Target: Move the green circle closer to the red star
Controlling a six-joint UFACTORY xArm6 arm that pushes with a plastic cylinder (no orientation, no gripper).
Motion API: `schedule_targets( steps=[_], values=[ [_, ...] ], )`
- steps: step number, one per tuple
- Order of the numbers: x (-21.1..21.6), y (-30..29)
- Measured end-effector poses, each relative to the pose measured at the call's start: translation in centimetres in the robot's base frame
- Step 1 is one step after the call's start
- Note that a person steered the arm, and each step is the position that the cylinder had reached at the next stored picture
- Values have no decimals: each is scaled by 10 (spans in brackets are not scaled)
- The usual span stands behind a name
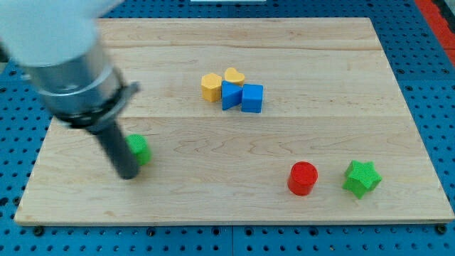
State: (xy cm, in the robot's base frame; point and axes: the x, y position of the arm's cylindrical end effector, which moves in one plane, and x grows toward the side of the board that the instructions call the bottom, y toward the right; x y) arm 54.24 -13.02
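A green block (140,149) lies at the left of the wooden board (320,64), partly hidden behind my rod, so its shape is unclear. My tip (129,173) rests on the board just left of and below this block, touching or nearly touching it. A red round block (303,178) stands at the lower right. A green star (362,178) sits just right of it, a small gap apart.
A tight cluster sits at the upper middle: a yellow hexagon (210,87), a yellow heart (234,76), a blue wedge-like block (230,95) and a blue cube (252,98). The board lies on a blue perforated surface (434,85).
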Motion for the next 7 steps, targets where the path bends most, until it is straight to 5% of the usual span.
schedule_targets(
  steps=[1,2,4,5,6,7],
  values=[
    [-11,-45],
    [-43,-19],
    [-47,173],
    [-60,212],
    [-86,160],
    [-44,178]
  ],
)
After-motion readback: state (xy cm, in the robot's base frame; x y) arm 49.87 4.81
